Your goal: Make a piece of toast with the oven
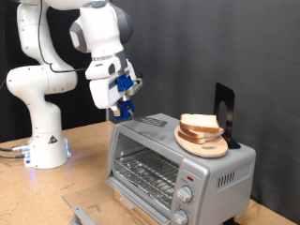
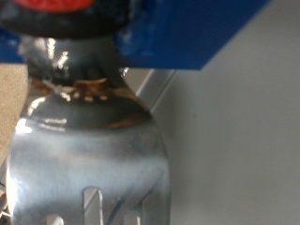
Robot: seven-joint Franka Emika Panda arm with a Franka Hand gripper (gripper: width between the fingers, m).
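Observation:
The silver toaster oven (image 1: pixel 220 173) stands at the exterior view's right, and its wire rack (image 1: pixel 145 173) shows through the front. The slices of bread lie on a round wooden plate (image 1: pixel 208 146) on top of the oven. My gripper (image 1: pixel 122 106), with blue fingers, hangs over the oven's top corner on the exterior view's left. It is shut on the handle of a metal slotted spatula (image 2: pixel 89 141). The spatula's blade (image 1: pixel 150 122) reaches over the oven top towards the plate, short of the bread.
A black upright stand (image 1: pixel 223 105) stands behind the plate on the oven top. The oven's knobs (image 1: pixel 185 195) run down its right front. A grey flat part (image 1: pixel 89 208), seemingly the lowered door, lies in front of the oven. The robot base (image 1: pixel 42 141) stands at the exterior view's left.

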